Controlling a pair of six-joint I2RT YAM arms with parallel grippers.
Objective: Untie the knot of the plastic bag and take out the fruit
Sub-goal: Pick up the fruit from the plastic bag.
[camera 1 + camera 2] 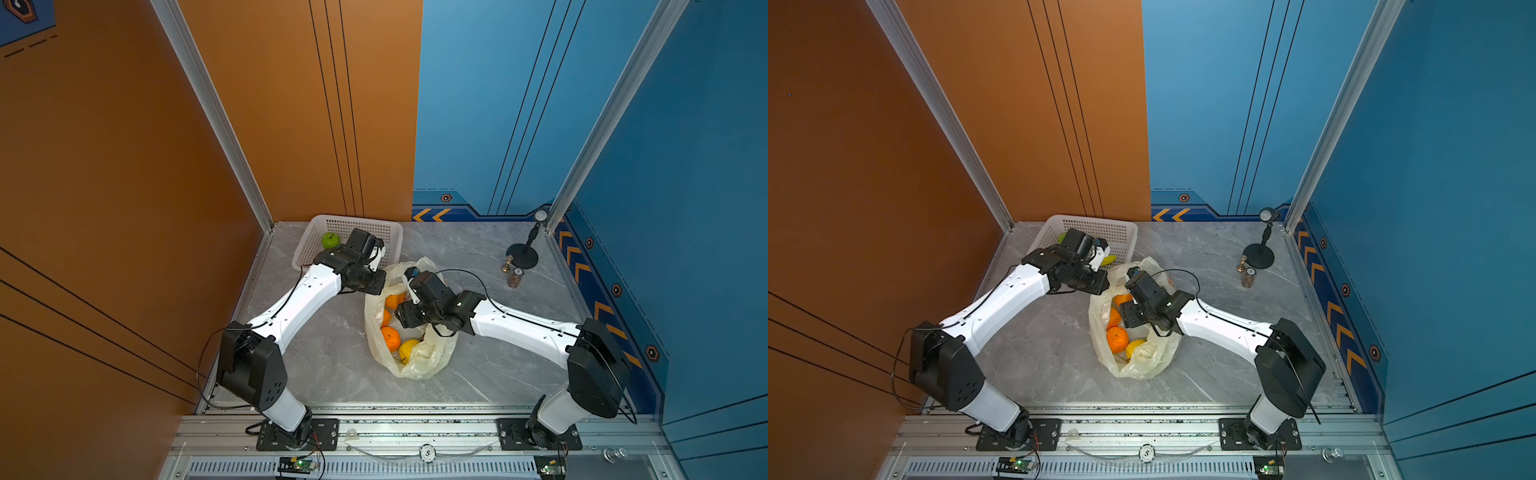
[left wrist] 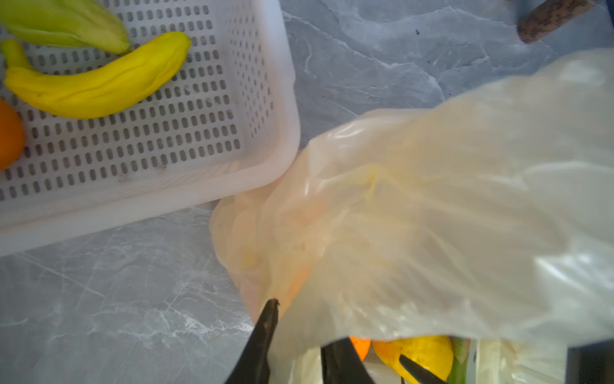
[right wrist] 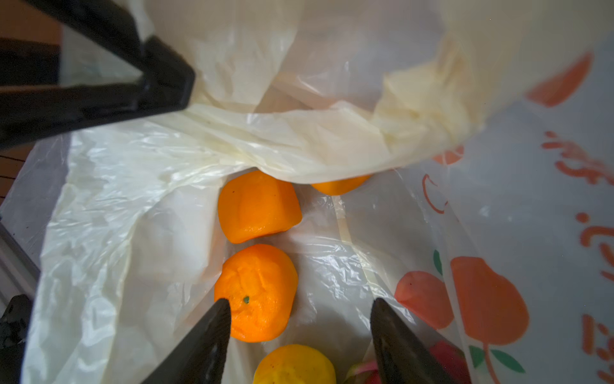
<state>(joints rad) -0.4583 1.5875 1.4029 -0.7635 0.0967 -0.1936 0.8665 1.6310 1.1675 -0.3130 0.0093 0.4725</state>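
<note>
In both top views the thin, pale-yellow, translucent plastic bag (image 1: 419,361) (image 1: 1142,365) lies open on the grey marbled table (image 1: 332,357), with round toy fruit (image 1: 390,337) inside and the white perforated basket (image 1: 392,239) at its eleven o'clock. Left wrist view: the left gripper (image 2: 299,324) pinches the bag's rim film. Right wrist view: the right gripper (image 3: 299,301), jaws spread, sits inside the bag, an orange (image 3: 255,286) just beside one fingertip (image 3: 216,319).

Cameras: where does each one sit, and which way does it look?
Top views: high up, looking down at table, left arm, right arm, bag, basket.
Left wrist: on left arm, facing basket and bag; left pincer grips bag.
Right wrist: on right arm, looking into bag at oranges; right pincer open.
Shared: bag in all views.
</note>
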